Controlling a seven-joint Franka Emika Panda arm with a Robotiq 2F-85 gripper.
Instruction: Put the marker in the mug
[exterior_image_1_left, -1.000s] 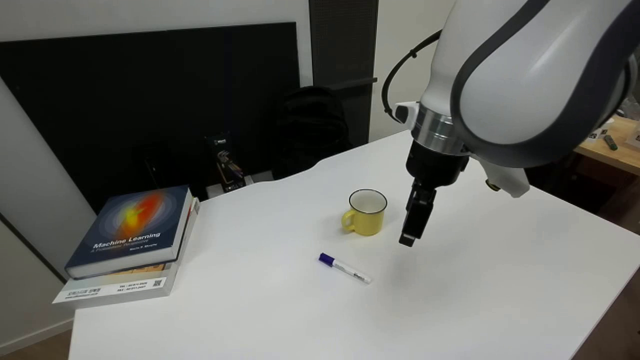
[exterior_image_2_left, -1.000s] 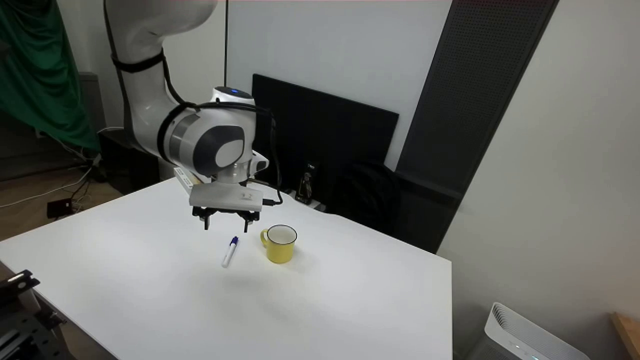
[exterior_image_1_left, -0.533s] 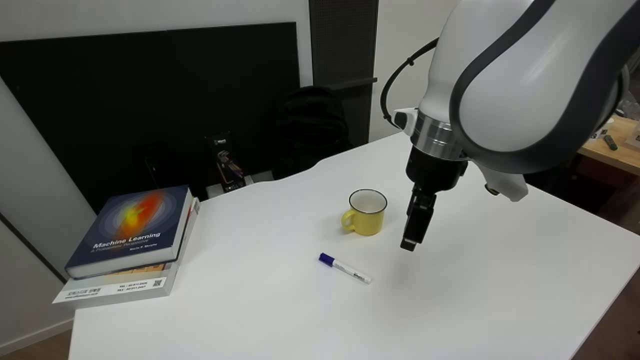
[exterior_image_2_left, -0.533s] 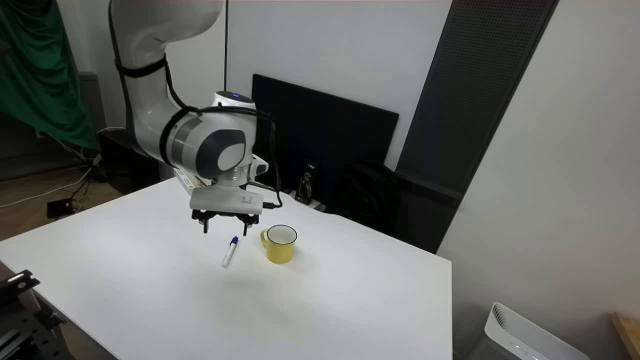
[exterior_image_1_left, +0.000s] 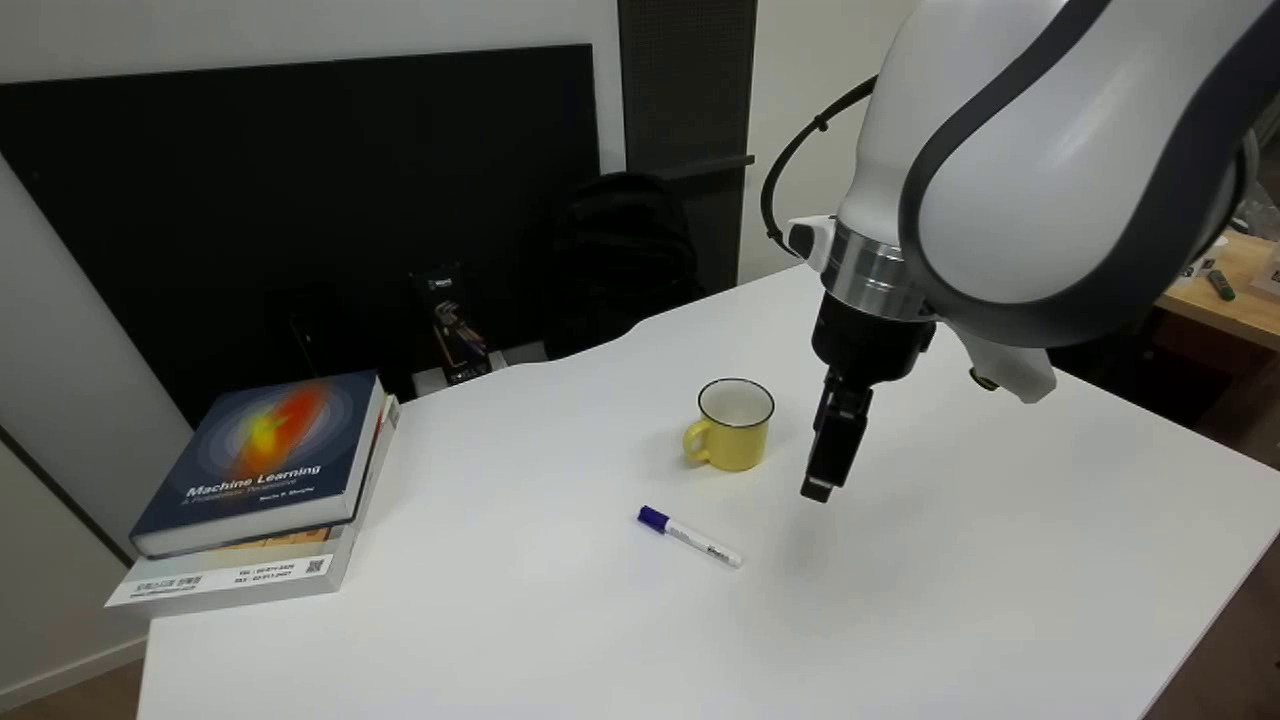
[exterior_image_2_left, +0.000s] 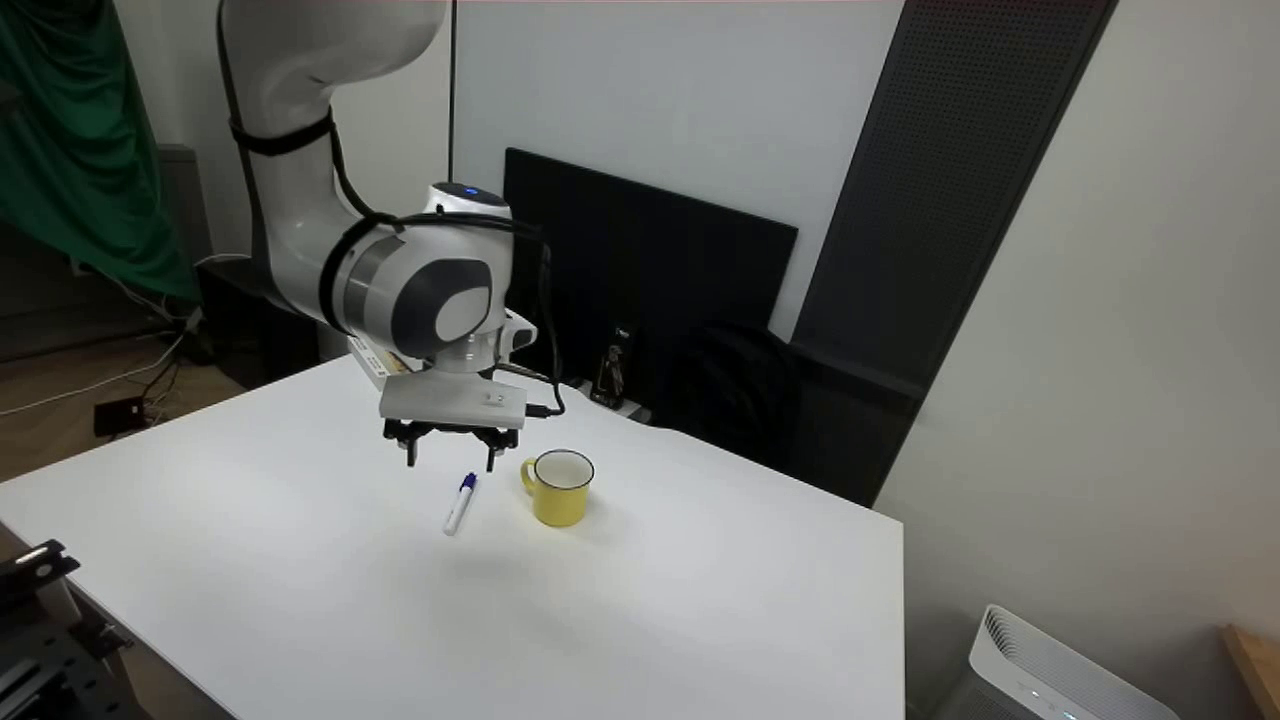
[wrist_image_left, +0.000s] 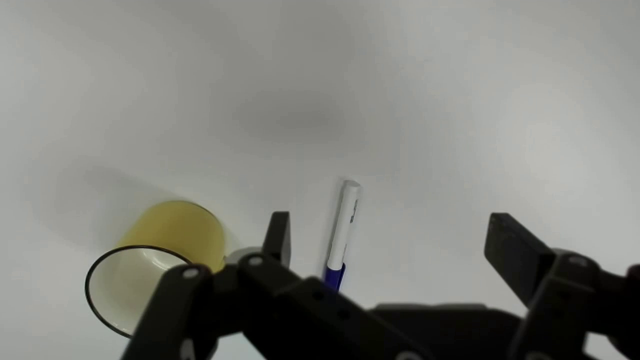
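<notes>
The marker, white with a dark blue cap, lies on the table in both exterior views (exterior_image_1_left: 700, 541) (exterior_image_2_left: 460, 506). In the wrist view the marker (wrist_image_left: 345, 225) shows between the fingers, nearer the left one, with its cap end partly hidden by the gripper. The yellow mug stands upright beside the marker in both exterior views (exterior_image_1_left: 735, 446) (exterior_image_2_left: 560, 505). In the wrist view the mug (wrist_image_left: 187, 227) is at lower left, partly covered by a finger. My gripper (wrist_image_left: 390, 222) is wide open and empty. It hovers above the table in both exterior views (exterior_image_1_left: 816, 491) (exterior_image_2_left: 450, 466).
Two stacked books (exterior_image_1_left: 260, 465) lie at the table's corner in an exterior view. A black monitor-like panel (exterior_image_1_left: 300, 200), a backpack (exterior_image_1_left: 625, 250) and a small box (exterior_image_1_left: 455, 325) are behind the white table (exterior_image_1_left: 500, 620). A white appliance (exterior_image_2_left: 1070, 670) stands beyond the table.
My open gripper has come down slightly since one second ago. Between half a second ago and now nothing visibly moves. The marker and mug stay in place.
</notes>
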